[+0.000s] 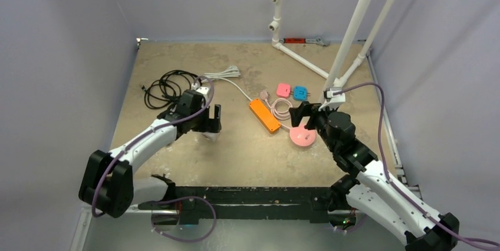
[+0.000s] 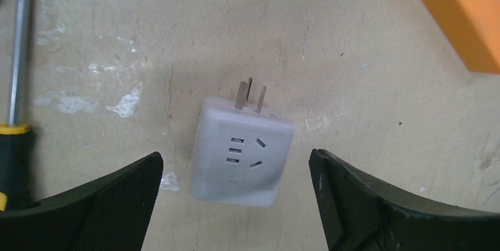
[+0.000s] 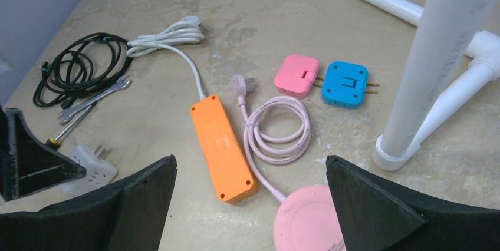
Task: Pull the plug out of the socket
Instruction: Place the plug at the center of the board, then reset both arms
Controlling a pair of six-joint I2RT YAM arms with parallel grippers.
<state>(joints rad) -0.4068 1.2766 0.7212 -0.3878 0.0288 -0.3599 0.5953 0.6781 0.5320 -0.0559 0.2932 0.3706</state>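
Between the left fingers (image 2: 94, 204), the white plastic cube adapter (image 2: 242, 151), flat on the tan tabletop (image 2: 365, 56), open gaps either side of it. Just outside one finger, a yellow-and-black-handled screwdriver (image 2: 13, 139); ahead of the other fingertip, the long flat orange power strip (image 2: 460, 15). Between the right fingers (image 3: 383, 215), a round pink plastic disc (image 3: 306, 221), a coiled pink cable (image 3: 277, 130) ahead of it. Beyond the finger away from the strip, an upright white plastic pipe (image 3: 439, 56).

Socket (image 2: 466, 9) cut off top-right; screwdriver (image 2: 16, 74) handle partly cropped.
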